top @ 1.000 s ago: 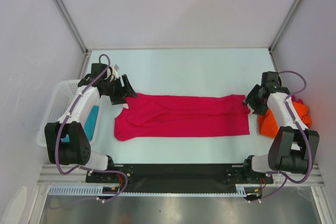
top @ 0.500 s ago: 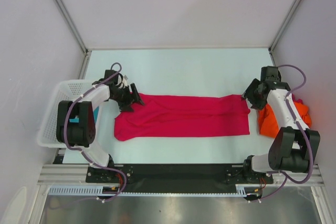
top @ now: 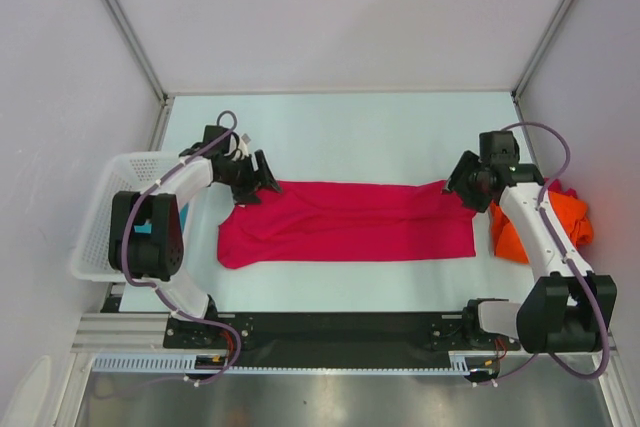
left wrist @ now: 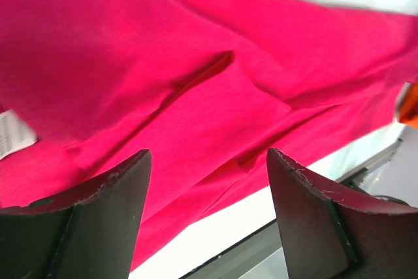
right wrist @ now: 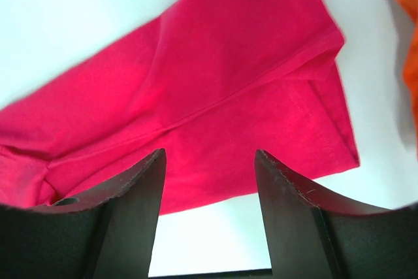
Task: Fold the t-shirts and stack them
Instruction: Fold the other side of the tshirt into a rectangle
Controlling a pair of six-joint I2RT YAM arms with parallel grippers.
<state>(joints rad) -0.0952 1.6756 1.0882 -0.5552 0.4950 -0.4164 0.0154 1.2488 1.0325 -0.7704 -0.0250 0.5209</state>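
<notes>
Left gripper (top: 262, 182), jaws apart and empty, hovers over the pink shirt's (top: 350, 222) left end; right gripper (top: 458, 187), also released, over its right end.

- You are working in a robotics lab test cell, not a home or a shop: plain white panels (top: 330, 17) close it in at 9, 12 and 3 o'clock.
- Bare aluminium struts (top: 121, 22) run up the corners at 11 and 1 o'clock, framing the panels as a booth.
- Your white table (top: 350, 137) holds only laundry props: a crimson-pink t-shirt (top: 350, 222) at the centre, an orange t-shirt (top: 575, 219) at 3 o'clock and a white mesh basket (top: 95, 217) at 9 o'clock.
- At 6 o'clock your left arm (top: 165, 197) and right arm (top: 535, 227) are bolted to a black base plate (top: 340, 327) on metal rail, with a slotted cable duct (top: 300, 362) beneath.
</notes>
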